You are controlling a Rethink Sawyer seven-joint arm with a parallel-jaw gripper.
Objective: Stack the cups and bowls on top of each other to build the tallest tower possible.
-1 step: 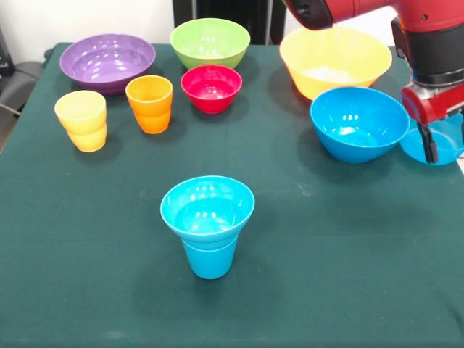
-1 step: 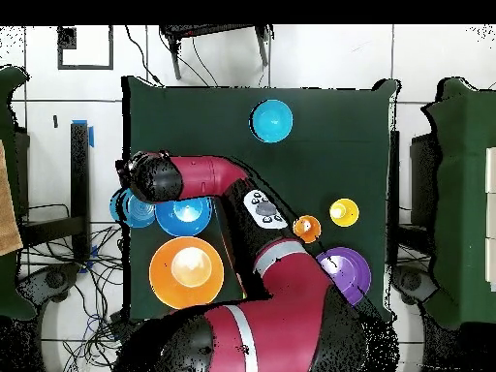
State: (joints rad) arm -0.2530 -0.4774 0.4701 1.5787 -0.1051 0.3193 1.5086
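Front view: tower (image 1: 208, 226) near table (image 1: 326, 290) centre, blue bowl seated on blue cup, clear for stacking. Farther right, end effector (image 1: 431, 143) over small blue bowl (image 1: 428, 146) at table edge; finger state unclear. Remaining bowls, cups behind.

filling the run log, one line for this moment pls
tower: blue bowl on blue cup | gripper: over small blue bowl at table edge | other bowls, cups: unstacked
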